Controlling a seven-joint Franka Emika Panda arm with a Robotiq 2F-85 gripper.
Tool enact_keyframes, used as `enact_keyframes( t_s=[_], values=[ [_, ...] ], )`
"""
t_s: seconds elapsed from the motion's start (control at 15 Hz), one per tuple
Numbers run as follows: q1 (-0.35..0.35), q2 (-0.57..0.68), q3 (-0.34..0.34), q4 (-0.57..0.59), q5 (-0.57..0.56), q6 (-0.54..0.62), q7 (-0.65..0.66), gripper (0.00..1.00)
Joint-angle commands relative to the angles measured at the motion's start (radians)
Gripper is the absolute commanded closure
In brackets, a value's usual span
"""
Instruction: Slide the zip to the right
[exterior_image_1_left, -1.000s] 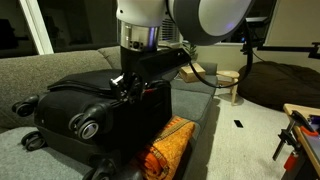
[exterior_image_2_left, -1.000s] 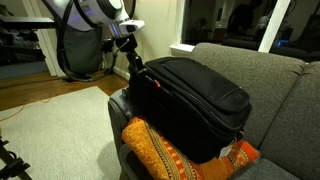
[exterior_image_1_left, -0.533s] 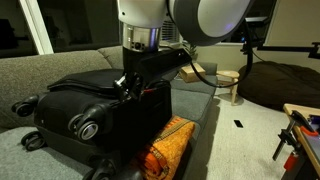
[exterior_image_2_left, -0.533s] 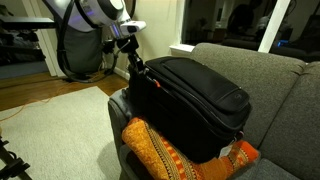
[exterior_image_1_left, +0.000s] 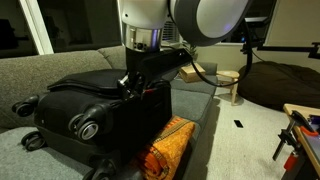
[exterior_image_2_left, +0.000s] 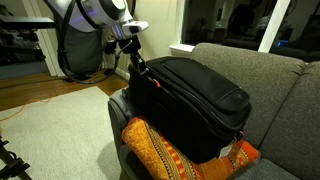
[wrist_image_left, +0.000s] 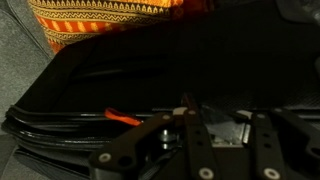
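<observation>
— Where is the zip, measured from your gripper?

— In the wrist view my gripper (wrist_image_left: 188, 112) is down at the rim of the black suitcase (wrist_image_left: 150, 65). The zip pull (wrist_image_left: 125, 118), a thin orange-red tab, lies just beside my fingertips, on the left of that picture. One end of the tab points in toward them. In both exterior views my gripper (exterior_image_1_left: 130, 88) (exterior_image_2_left: 133, 68) sits at the suitcase's upper edge, at the end farthest from the couch back. The pull itself is just a small orange-red spot there.

— Are you holding it?

— I cannot tell. The fingers look close together, but everything there is dark, and whether they pinch the tab is not clear.

— What is there, counted?

— One suitcase (exterior_image_1_left: 90, 105) (exterior_image_2_left: 195, 95), lying flat on one grey couch (exterior_image_1_left: 50, 65) (exterior_image_2_left: 270, 70). One orange patterned cushion (exterior_image_1_left: 165, 148) (exterior_image_2_left: 165, 155) (wrist_image_left: 90, 20), partly under the suitcase. One zip pull that I can see.
</observation>
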Motion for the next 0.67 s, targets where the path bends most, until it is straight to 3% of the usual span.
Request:
enact_keyframes(
  t_s=[0.0,0.33,0.4,0.47,0.6],
  values=[
    [-0.023,-0.029,-0.016,-0.026,-0.002,-0.003,-0.002,0.97],
    [-0.069,-0.036,0.003,-0.025,0.057,-0.022,-0.062,0.95],
    [-0.073,-0.035,0.011,-0.024,0.07,-0.028,-0.078,0.7],
    [-0.078,-0.036,0.015,-0.023,0.086,-0.031,-0.095,0.69],
    [-0.09,-0.036,0.035,-0.016,0.132,-0.054,-0.14,0.58]
  ],
)
